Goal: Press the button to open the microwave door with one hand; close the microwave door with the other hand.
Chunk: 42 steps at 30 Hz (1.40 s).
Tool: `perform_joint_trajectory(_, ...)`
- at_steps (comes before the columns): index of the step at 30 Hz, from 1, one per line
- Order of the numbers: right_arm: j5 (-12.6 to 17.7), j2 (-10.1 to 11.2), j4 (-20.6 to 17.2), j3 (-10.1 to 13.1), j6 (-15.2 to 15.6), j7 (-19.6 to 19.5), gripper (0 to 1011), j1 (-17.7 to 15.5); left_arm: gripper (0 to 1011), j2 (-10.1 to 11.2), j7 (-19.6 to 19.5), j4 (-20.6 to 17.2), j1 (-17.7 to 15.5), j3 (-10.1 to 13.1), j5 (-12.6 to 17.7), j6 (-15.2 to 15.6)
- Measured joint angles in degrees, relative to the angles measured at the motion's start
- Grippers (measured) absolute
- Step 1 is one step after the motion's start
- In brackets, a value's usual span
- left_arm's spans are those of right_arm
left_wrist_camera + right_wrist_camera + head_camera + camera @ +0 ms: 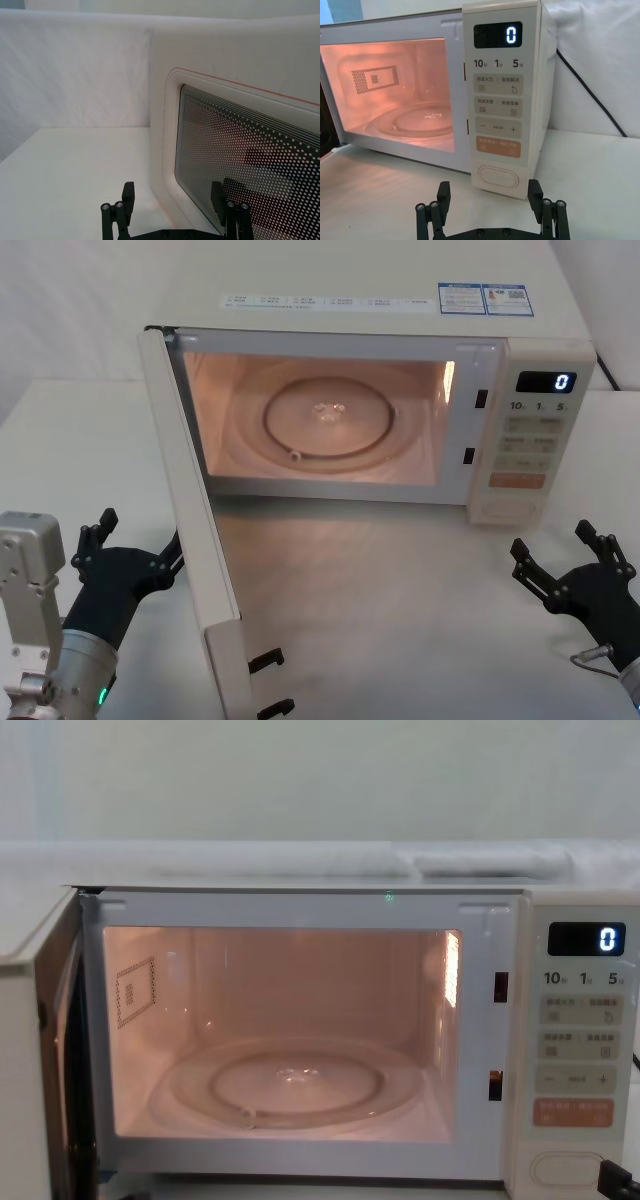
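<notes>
My left gripper (128, 545) hung with its fingers spread wide just beside the outer face of the microwave door (195, 525), one fingertip close against its dotted window. The door stood swung fully open over the table (400, 580). My right gripper (570, 558), also spread wide, held off in front of the button (498, 176), apart from it. The cavity glowed; the display (545, 382) read 0.
</notes>
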Motion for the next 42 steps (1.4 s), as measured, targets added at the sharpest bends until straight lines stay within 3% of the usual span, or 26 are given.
perform_joint_trajectory(42,0.0,0.0,0.0,0.0,0.0,0.0,1002,0.0,1001,0.0,0.0,0.0,0.0,0.0,0.0,0.0)
